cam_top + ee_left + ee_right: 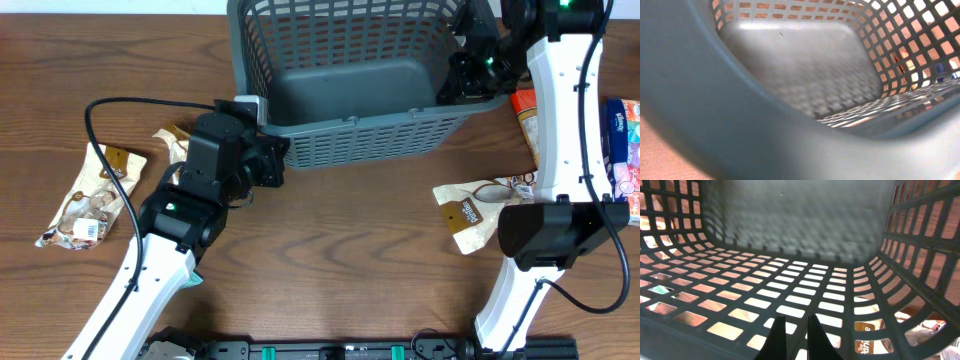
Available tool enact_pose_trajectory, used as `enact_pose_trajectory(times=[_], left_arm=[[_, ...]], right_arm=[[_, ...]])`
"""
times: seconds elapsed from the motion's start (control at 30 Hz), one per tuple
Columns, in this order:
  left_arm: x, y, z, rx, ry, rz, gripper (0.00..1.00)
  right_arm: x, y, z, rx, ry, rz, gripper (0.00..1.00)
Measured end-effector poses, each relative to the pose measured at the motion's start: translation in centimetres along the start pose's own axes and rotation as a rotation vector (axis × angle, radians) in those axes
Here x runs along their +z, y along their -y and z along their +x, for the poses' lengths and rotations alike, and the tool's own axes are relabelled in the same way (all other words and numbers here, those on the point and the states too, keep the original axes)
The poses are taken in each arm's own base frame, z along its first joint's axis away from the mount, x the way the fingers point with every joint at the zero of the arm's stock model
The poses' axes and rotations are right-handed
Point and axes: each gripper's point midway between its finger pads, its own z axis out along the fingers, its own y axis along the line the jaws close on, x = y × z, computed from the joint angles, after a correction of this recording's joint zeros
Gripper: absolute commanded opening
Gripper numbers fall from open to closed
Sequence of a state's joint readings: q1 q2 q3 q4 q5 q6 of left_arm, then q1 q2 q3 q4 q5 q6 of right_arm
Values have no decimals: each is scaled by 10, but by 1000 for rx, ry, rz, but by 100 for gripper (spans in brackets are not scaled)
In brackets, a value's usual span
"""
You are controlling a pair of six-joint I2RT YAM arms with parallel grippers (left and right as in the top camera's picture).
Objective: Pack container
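Two arms work the container (380, 140), which stands at the far middle of the table (330, 250), empty and seemingly tipped. At far left a snack packet (90, 200) lies well apart, not yet packed. The left gripper (258, 118) sits at the container's near-left corner, arm stretched low and forward. Its wrist view shows only rim, so I can't tell whether the fingers are spread or clamped. The right gripper (795, 324) pokes in over the right rim, arm running long up the right side, fingers nearly pressed together with nothing visible between them. My read is that both steady the container for loading. A second packet (470, 212) waits near the right arm.
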State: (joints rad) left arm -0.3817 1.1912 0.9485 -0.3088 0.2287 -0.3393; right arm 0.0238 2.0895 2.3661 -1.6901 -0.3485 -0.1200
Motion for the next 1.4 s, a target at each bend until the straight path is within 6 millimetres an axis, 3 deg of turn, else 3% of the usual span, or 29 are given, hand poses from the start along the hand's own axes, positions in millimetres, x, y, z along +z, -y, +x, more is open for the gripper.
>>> enact_pose_trajectory(times=[0.4,0.97,1.4], left_arm=[[-1,-11,-6,-15,17,-22,6],[-2,-9,-12,-7,42,-13,6],[-3,-18,-19,-22,63,-32,6]], right_arm=[[-30,-7,6,-15,67,35,1],[-30,-6,6,1,68,38,1],[-30,-7,6,0,67,39,1]])
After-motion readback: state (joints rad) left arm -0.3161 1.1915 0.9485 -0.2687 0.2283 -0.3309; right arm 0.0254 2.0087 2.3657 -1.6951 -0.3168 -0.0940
